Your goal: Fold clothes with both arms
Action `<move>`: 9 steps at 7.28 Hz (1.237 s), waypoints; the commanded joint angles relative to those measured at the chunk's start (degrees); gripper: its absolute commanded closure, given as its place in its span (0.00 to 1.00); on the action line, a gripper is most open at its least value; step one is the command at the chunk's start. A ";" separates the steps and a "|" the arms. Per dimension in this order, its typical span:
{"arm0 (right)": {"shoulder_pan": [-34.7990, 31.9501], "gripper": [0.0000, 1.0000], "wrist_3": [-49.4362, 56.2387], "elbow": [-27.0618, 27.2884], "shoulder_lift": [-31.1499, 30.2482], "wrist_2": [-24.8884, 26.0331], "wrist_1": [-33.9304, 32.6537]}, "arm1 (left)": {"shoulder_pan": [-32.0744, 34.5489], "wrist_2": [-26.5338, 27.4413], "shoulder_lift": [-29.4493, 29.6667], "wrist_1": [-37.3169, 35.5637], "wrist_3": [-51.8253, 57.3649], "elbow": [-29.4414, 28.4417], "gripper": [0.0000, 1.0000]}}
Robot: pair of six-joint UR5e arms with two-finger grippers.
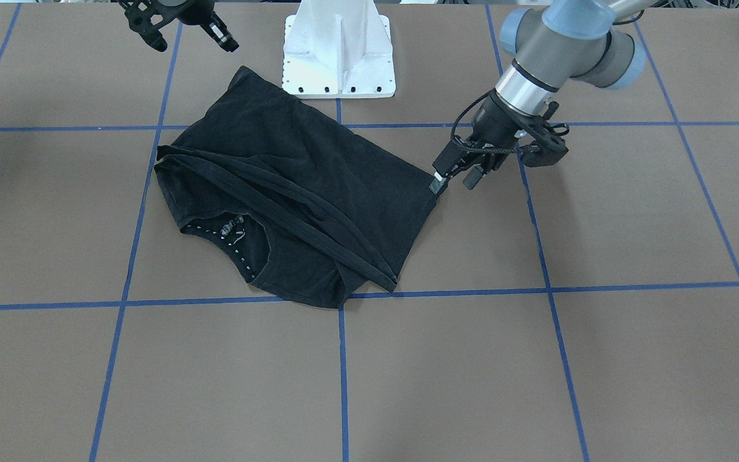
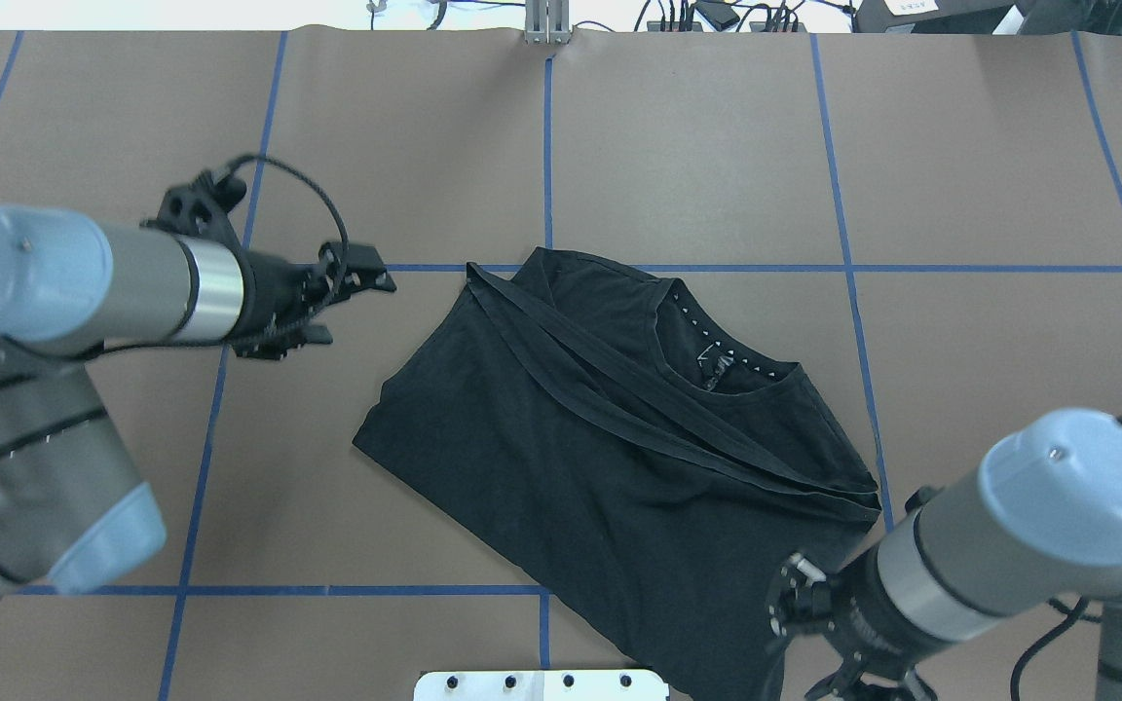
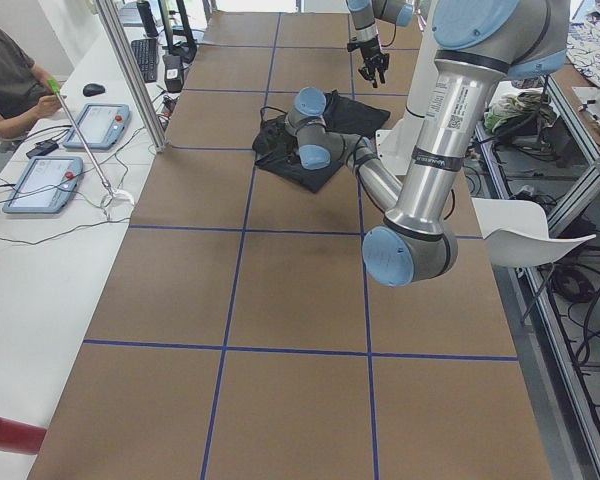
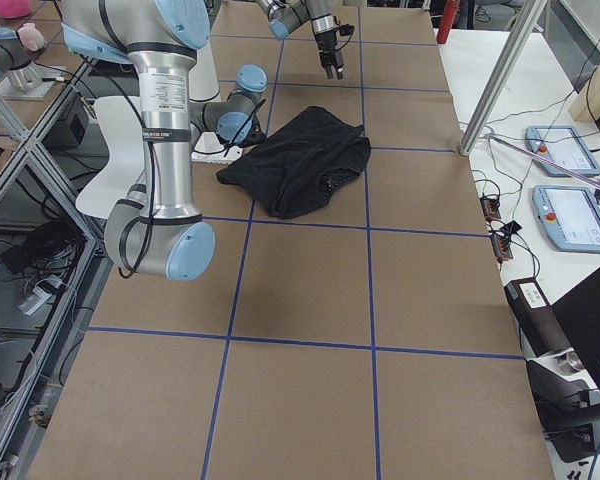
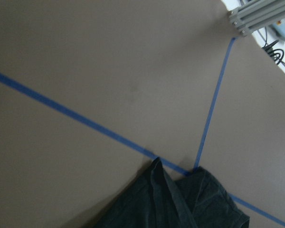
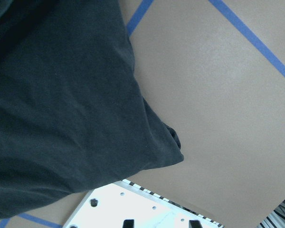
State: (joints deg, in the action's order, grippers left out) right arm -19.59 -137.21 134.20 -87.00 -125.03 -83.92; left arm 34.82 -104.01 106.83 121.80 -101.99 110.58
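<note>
The black T-shirt (image 2: 580, 458) lies rumpled and skewed by the robot-side edge of the worktop, about midway along it, with one corner just beside the white pedestal (image 1: 339, 58). It's half-folded at best. A hemmed band runs diagonally across it, and the collar (image 2: 663, 355) gapes toward the edge away from the robot (a small white print and white dots showing inside). I'd say we're between folds. The left gripper (image 1: 453, 184) hovers off the shirt's side nearer the worktop's left end, fingers spread, holding nothing. The right gripper (image 1: 193, 45) hangs near the pedestal, only partly open and empty. Next, I reckon, each claw must drop onto a corner and pinch every layer there.
</note>
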 commanded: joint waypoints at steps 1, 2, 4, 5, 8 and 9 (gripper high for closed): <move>-11.03 0.00 1.93 -0.86 2.61 -2.76 0.08 | -6.93 5.30 -4.16 -3.85 -0.76 2.36 0.05; -15.08 0.00 6.38 -4.53 6.20 -2.59 0.08 | -8.17 5.40 -4.17 -3.85 -0.76 0.44 0.08; -19.07 0.00 7.92 -12.36 12.45 -2.76 -0.01 | -8.80 5.66 -3.38 -3.76 -0.76 -1.77 0.14; -19.43 0.00 8.10 -12.47 12.56 -2.76 -0.01 | -9.58 5.66 -3.03 -3.76 -0.76 -3.25 0.15; -20.48 0.00 11.68 -14.66 12.56 -2.06 -0.01 | -11.61 5.84 -1.62 -3.85 -0.76 -5.98 0.21; -21.36 0.00 11.96 -14.93 12.56 -2.06 -0.01 | -11.88 6.01 -0.93 -3.93 -0.93 -6.17 0.26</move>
State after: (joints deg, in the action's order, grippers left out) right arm -40.03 -126.40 119.90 -74.47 -127.18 -83.91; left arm 23.39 -98.16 105.19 117.93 -102.79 105.08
